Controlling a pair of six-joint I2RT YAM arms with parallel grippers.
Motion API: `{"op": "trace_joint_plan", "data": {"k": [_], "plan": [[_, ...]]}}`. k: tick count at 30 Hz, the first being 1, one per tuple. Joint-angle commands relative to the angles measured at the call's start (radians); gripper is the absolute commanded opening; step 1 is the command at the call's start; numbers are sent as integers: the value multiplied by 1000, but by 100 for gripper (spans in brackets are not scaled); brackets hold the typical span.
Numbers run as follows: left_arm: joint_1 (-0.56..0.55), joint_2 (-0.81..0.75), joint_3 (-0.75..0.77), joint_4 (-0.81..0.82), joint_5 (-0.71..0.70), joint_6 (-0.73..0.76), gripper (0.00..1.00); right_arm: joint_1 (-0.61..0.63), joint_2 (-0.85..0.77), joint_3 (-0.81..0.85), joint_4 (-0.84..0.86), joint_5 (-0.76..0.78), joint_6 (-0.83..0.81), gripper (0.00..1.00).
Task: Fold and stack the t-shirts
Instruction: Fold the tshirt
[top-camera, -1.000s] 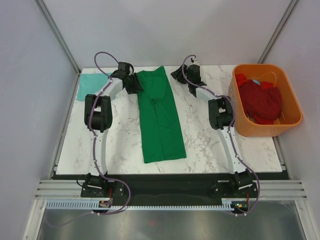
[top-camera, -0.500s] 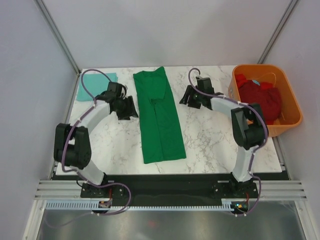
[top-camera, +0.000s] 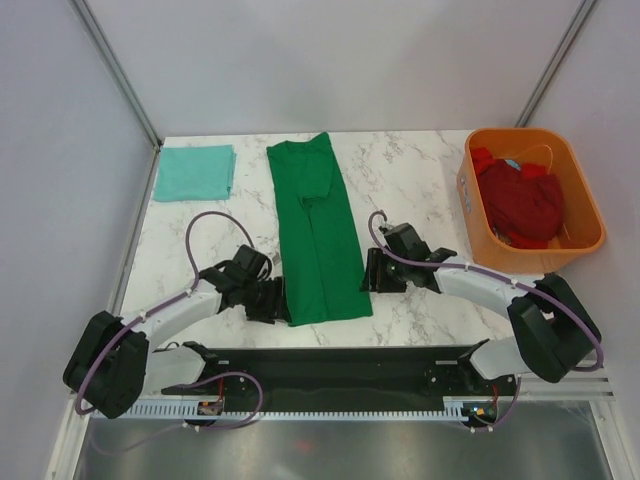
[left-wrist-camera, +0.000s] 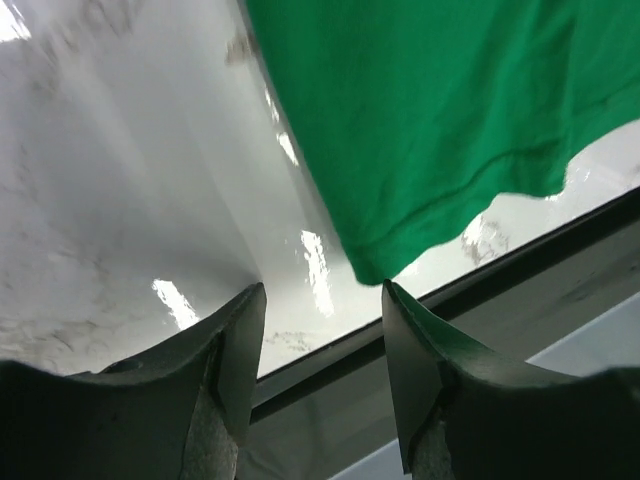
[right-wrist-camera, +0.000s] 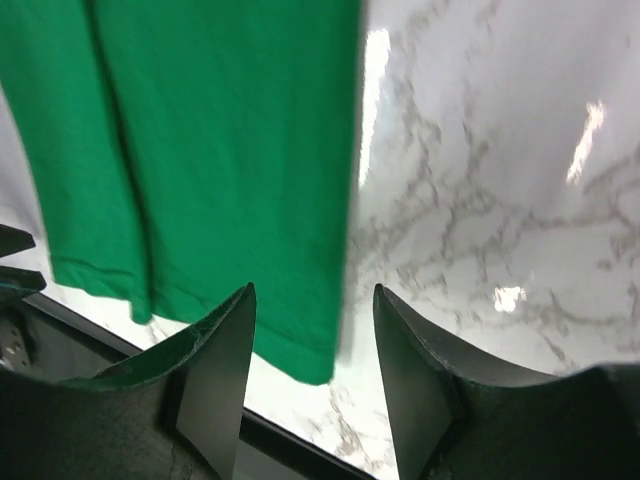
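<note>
Holding bunched dark red t-shirts (top-camera: 520, 203), orange tub (top-camera: 525, 261) at far right

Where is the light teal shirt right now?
In the top view, the folded pale teal shirt lies at the table's far left corner, just left of the long green shirt and far from the orange tub.

White marble-look table (top-camera: 420, 190) w/ grey veins, glossy, bright light patches bouncing off it in the left wrist cam (left-wrist-camera: 315, 255). Plain pale grey walls on 3 sides: left (top-camera: 50, 200), back (top-camera: 330, 60), right (top-camera: 610, 120). Thin alu posts run up the back corners, left one (top-camera: 115, 70) & right one (top-camera: 550, 65). Near edge has a black strip (top-camera: 340, 365), silver rails (top-camera: 110, 378), then a white slotted cable duct (top-camera: 330, 408). Below that a dull grey surface (top-camera: 330, 450), prob metal, can't tell. Light is even, soft shadows.
</note>
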Motion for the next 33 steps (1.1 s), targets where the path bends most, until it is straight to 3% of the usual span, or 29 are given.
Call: {"op": "trace_joint_plan", "data": {"k": [1, 2, 11, 24, 27, 28, 31, 33], "plan": [[-43, -32, -63, 39, 30, -33, 58, 19, -71, -55, -13, 42, 36, 58], [-61, -38, -82, 115, -28, -268, 54, 21, -76, -68, -15, 41, 39, 59], [-91, -87, -120, 117, -82, -314, 50, 48, -168, -164, 25, 3, 79, 55], [-91, -205, -105, 114, -70, -375, 50, 50, -105, -227, 115, -74, 100, 47], [-91, -191, -120, 117, -97, -379, 50, 51, -128, -239, 108, -65, 108, 32], [-91, -185, -125, 115, -114, -384, 50, 50, -134, -243, 106, -62, 111, 20], [-91, -161, -131, 115, -128, -387, 51, 56, -159, -263, 106, -56, 129, 3], [-91, -147, -128, 117, -128, -389, 51, 71, -177, -273, 106, -51, 143, 1]]}}
